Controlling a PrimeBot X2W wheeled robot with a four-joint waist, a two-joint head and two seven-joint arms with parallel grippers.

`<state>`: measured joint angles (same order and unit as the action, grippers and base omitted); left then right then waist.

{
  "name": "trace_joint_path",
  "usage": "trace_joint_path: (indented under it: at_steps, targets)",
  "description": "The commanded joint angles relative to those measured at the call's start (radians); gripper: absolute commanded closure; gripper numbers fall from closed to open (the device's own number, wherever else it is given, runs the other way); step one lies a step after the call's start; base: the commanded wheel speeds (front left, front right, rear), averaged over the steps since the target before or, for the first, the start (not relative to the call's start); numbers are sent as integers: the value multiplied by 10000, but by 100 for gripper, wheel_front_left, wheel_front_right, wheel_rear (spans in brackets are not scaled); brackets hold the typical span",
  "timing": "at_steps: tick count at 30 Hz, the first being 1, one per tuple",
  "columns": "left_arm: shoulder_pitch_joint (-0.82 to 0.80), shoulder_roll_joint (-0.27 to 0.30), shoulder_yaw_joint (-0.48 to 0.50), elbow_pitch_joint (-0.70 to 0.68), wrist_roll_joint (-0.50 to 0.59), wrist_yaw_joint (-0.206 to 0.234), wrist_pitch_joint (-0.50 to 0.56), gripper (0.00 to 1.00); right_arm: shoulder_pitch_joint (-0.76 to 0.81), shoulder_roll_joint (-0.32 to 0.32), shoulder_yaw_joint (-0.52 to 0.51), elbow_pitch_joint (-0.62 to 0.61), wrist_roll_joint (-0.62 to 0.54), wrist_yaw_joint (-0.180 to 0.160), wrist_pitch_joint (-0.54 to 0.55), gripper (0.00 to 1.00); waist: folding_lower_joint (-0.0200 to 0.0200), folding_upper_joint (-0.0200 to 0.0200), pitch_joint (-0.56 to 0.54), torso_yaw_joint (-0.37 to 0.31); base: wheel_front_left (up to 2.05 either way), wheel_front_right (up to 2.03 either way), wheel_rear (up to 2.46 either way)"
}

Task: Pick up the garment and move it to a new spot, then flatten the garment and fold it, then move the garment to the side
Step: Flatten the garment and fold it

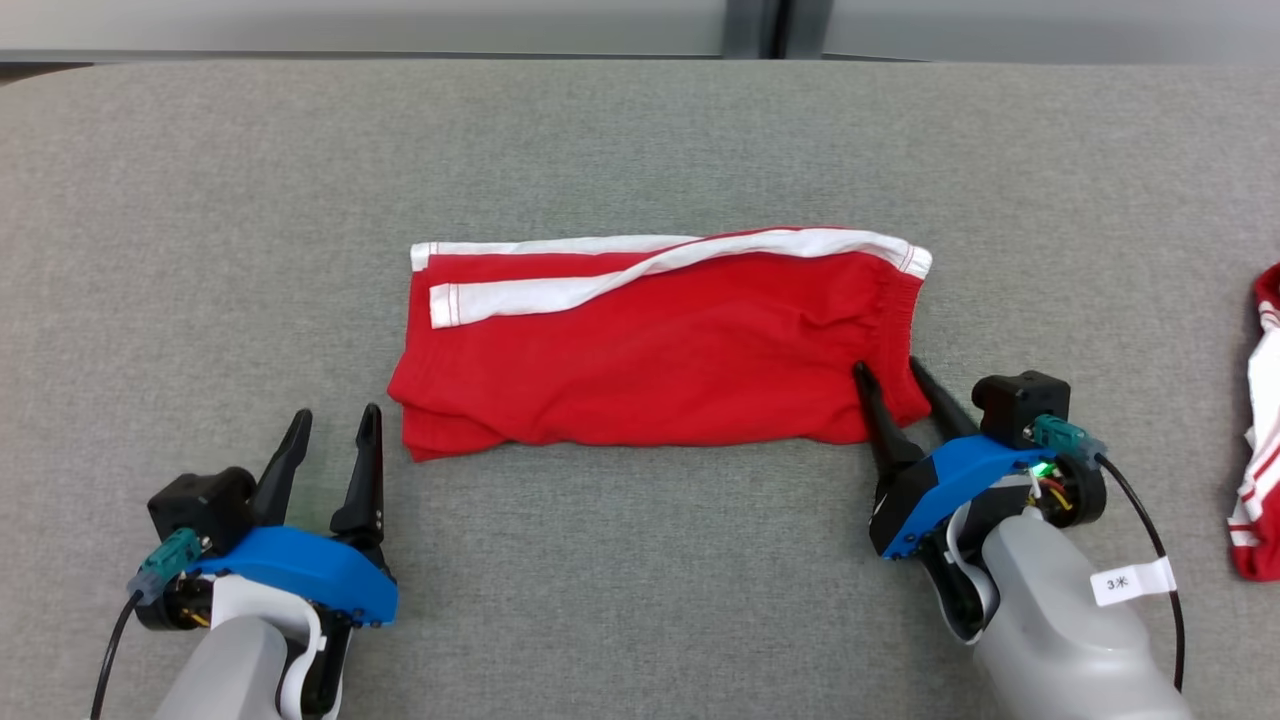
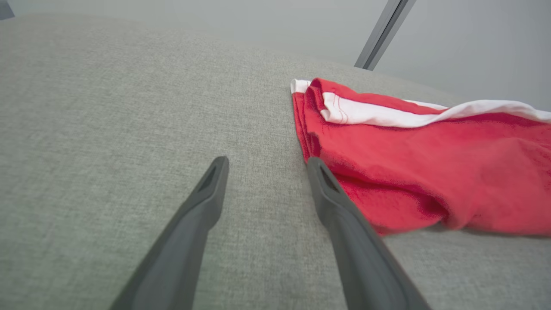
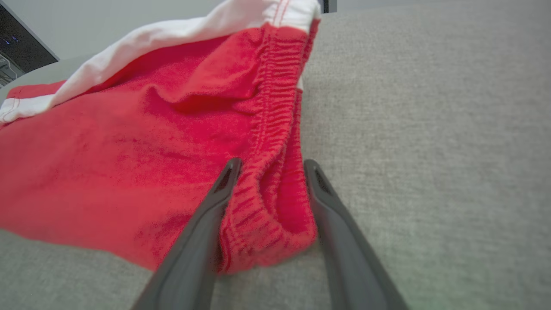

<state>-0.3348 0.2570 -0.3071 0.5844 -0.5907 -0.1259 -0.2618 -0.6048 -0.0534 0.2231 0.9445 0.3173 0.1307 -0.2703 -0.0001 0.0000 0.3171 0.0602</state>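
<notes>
A: From the head camera, a grey woven cloth-covered tabletop (image 1: 640, 140) runs side to side, its far-left corner rounded off. Behind it is a pale plain wall (image 1: 400, 25), split by a dark upright post (image 1: 765, 28).

B: Dead centre lie the red fabric shorts with white side stripes (image 1: 660, 350). They are folded into a flat oblong, elastic waistband to the robot's right, leg hems to its left, with a few creases across the top layer.

A: The left gripper (image 1: 336, 413) hangs just off the near-left corner of the shorts. Its fingers are spread wide and released, with bare grey weave between them.

B: The right gripper (image 1: 888, 366) is busier. Its two dark fingers sit either side of the near waistband corner, one over the red cloth, the other at its edge. The jaws stand parted, with cloth bunched between them but not pinched.

A: Far right, well apart from the shorts, a second red-and-white crumpled garment (image 1: 1262, 430) lies on the same grey surface, half out of view.

B: And a small white paper tag (image 1: 1130, 582) dangles behind the right gripper.
</notes>
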Motion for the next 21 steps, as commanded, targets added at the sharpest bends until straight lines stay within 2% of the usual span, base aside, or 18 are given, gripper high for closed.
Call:
trace_joint_path:
  at_steps: [1, 6, 14, 17, 21]
  targets:
    - [119, 71, 36, -25, 44, -80, -39, 0, 519, 41, 201, 208, 342, 1, 111, 100, 1, 0, -53, -101, 0, 0, 0]
    - [299, 65, 180, -114, 158, -80, -38, 0, 524, 14, 191, -230, 653, -1, 97, 100, 1, 0, -126, -326, 0, 0, 0]
    - [518, -98, 288, -221, 380, -52, -39, 0, 764, 6, -692, -1498, 592, 1, 60, 100, 1, 0, -466, -615, 0, 0, 0]
    - [624, -236, 255, -164, 424, -52, -39, 0, 759, 12, -406, -1880, 650, 1, 60, 100, 1, 0, -610, -646, 0, 0, 0]
    - [712, -431, 164, -8, 420, -52, -39, 0, 419, 15, 720, -2202, 1409, 1, 60, 100, 1, 0, -777, -438, 0, 0, 0]
